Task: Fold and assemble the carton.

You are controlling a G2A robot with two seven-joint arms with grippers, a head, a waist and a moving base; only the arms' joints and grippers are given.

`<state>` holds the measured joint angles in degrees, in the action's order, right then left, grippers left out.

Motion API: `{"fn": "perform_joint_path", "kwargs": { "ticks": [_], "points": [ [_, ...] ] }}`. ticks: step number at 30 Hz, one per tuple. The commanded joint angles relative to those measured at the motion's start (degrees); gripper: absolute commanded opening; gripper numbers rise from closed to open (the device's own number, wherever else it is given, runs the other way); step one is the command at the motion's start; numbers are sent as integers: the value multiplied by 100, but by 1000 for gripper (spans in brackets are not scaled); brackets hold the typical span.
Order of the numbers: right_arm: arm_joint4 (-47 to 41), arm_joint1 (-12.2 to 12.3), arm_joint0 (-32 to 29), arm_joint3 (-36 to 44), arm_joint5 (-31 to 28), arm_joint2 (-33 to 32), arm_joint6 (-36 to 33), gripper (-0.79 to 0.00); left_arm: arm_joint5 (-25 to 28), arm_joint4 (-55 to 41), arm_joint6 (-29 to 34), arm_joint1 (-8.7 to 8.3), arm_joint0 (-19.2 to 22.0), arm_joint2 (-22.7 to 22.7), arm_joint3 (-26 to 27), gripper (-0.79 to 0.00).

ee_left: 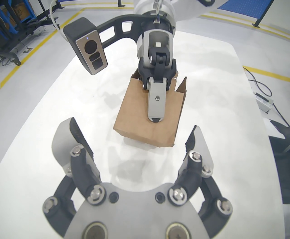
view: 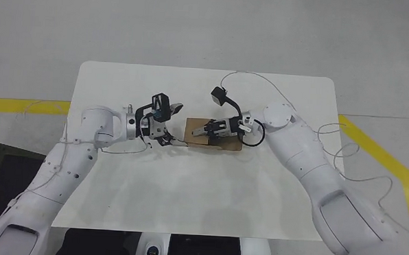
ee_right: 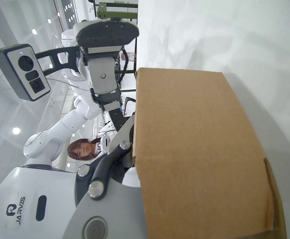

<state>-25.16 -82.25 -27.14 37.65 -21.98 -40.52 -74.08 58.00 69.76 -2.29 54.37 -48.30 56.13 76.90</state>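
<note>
The brown cardboard carton [ee_left: 133, 113] is held above the white table [ee_left: 68, 101] directly ahead of the wide-spread left gripper [ee_left: 133, 127], its long axis running away toward the right gripper [ee_left: 155, 115], judged clamped on its top panel from the far, open end.

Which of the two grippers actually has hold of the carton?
The right gripper: it is shut on the carton's upper panel. The left gripper is wide open, just short of the carton's near edge and apart from it.

Plain brown carton [ee_left: 136, 113] held above a white table [ee_left: 204, 90].
</note>
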Motion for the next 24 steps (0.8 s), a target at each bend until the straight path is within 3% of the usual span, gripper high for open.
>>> {"fn": "perform_joint_path", "kwargs": {
  "ticks": [1, 6, 13, 24],
  "points": [
    [-28, -43, 25, -124, -38, 21, -30, -646, 0, 271, -373, -29, 145, -232, -212, 0],
    [-118, -114, 61, -335, -76, 25, -123, -588, 0, 459, -751, -42, 435, -635, -488, 0],
    [-412, -108, -25, -448, -18, -144, -356, -529, 0, 85, -669, -8, 667, -1056, -702, 0],
    [-438, 67, -415, -237, 366, -477, -60, -489, 0, -728, 36, -181, 612, -1249, -219, 0]
  ]
}}
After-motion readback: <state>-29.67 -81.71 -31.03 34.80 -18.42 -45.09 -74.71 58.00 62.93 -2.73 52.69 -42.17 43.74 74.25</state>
